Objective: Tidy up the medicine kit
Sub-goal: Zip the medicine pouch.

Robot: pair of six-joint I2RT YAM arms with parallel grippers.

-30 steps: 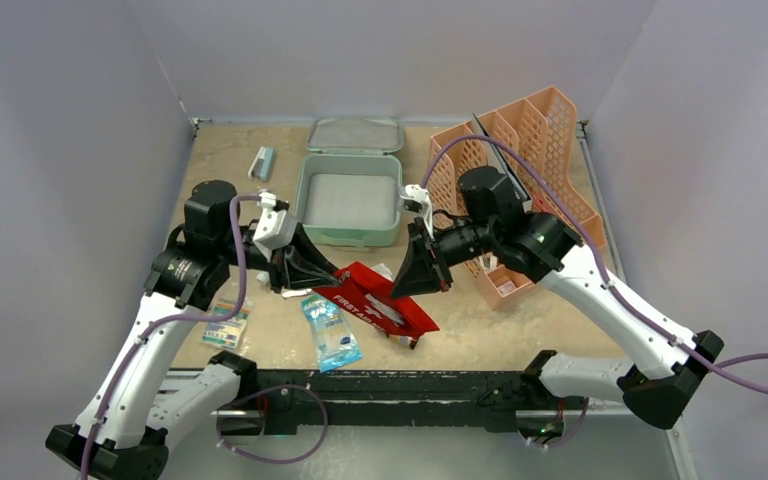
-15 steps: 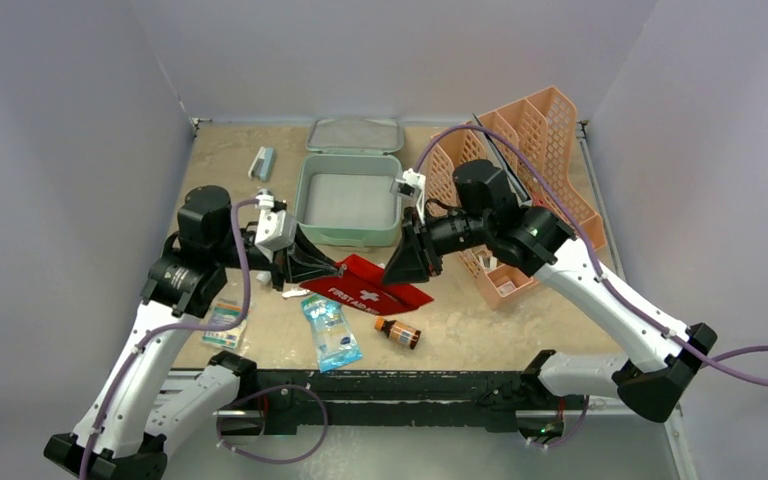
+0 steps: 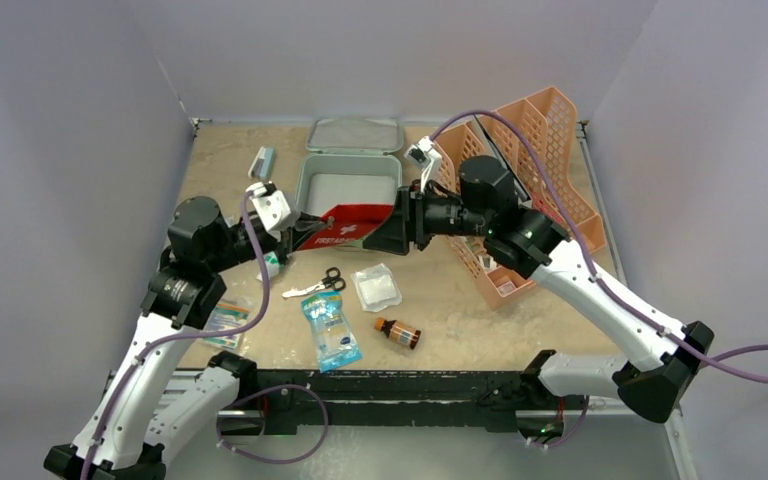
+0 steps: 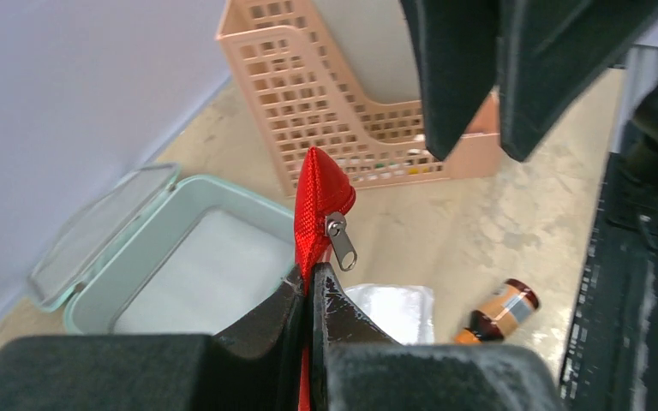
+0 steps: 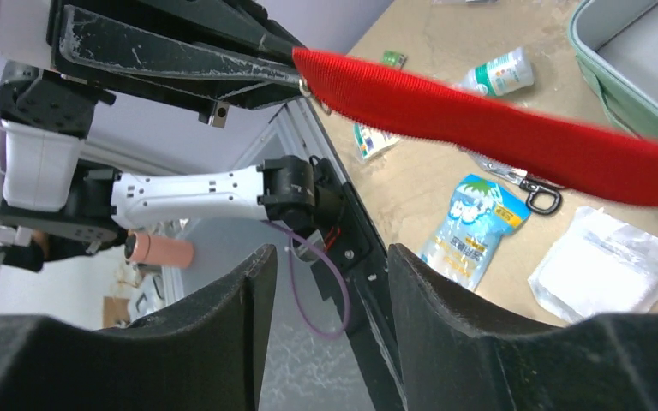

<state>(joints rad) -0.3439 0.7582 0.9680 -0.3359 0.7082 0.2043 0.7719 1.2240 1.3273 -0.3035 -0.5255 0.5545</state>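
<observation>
Near you lie a bottle [image 3: 398,333], a blue packet [image 3: 330,331], a white pad [image 3: 376,287] and scissors [image 3: 318,284]. Past them, your left gripper [image 3: 305,223] pinches the red pouch [image 3: 345,227] by its zipper end. Your right gripper [image 3: 392,232] is at the pouch's other end, jaws apart, holding nothing. The pouch hangs over the near rim of the kit [image 3: 345,192]. The kit sits open, its lid [image 3: 355,135] flat behind it by the far wall, the rack [image 3: 520,160] close on its right.

Box [image 3: 345,190] rear open from above. Near rim obstructed: pouch [image 3: 345,228] spans it, left gripper [image 3: 312,224] and right gripper [image 3: 385,232] at either end. Rack [image 3: 550,130] blocks right side. Scissors [image 3: 318,284], gauze [image 3: 376,287], bottle [image 3: 398,332], packet [image 3: 330,332] scattered across near table [image 3: 460,300].
</observation>
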